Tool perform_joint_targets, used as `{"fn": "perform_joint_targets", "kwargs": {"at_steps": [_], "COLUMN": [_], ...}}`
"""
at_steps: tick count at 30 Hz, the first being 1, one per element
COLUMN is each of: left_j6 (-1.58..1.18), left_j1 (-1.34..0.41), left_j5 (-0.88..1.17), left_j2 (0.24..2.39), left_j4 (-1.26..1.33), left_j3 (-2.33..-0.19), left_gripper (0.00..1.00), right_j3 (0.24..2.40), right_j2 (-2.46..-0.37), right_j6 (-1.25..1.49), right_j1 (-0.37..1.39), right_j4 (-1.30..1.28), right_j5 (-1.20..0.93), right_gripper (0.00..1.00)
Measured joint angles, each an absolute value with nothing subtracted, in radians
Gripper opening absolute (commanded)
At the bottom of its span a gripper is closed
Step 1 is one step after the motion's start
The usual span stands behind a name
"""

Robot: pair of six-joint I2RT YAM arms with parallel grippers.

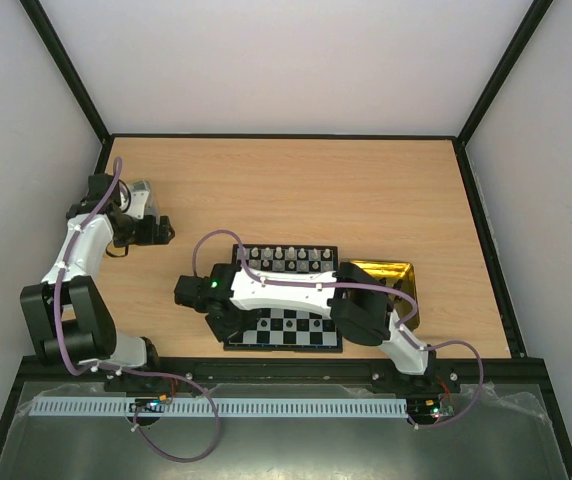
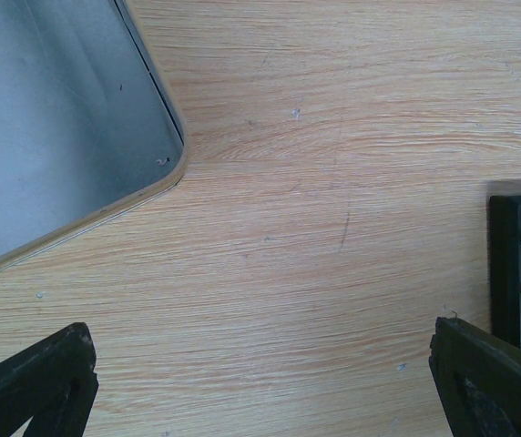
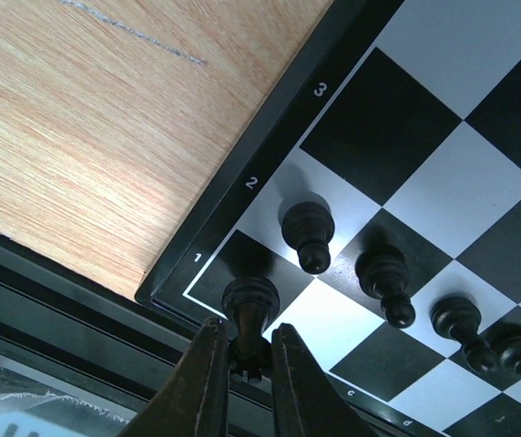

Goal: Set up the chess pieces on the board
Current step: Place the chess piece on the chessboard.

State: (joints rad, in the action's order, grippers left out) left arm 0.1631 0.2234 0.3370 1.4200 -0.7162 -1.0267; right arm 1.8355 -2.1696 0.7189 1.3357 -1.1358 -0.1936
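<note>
The board [image 1: 296, 328] lies at the near middle of the table, with white chess pieces [image 1: 286, 258] lined along its far rows. My right gripper [image 3: 245, 350] is shut on a black rook [image 3: 250, 305] at the top of the piece. The rook's base is over the dark corner square by the number 1 on the board [image 3: 424, 118]. Black pawns [image 3: 308, 232] stand in a row beside it. In the top view this gripper [image 1: 228, 322] is at the board's near left corner. My left gripper [image 2: 265, 401] is open and empty over bare wood, left of the board [image 2: 515, 264].
A silver tin lid [image 2: 51, 118] lies at the far left by my left gripper [image 1: 161, 230]. A gold tin [image 1: 391, 285] sits against the board's right side, partly under the right arm. The table's black front rail [image 3: 78, 300] runs just past the board's corner.
</note>
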Motion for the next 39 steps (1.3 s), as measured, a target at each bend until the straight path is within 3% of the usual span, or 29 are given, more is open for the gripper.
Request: {"fn": "perform_joint_targets", "kwargs": {"at_steps": [25,39], "left_j6": [0.163,0.163], "left_j1": [0.223,0.223], "left_j5": [0.340,0.341], "left_j2": [1.407,1.407], "left_j4": [-0.716,-0.715], "left_j3": [-1.025,-1.024], "left_gripper": [0.99,0.99], "right_j3": [1.813,1.812], "right_j2": [-2.173,-2.173], "right_j6": [0.719,0.719], "right_j1": [1.336,1.336], "right_j4": [-1.118,-1.118], "right_j5": [-0.212,-0.226], "right_gripper": [0.11,0.19]}}
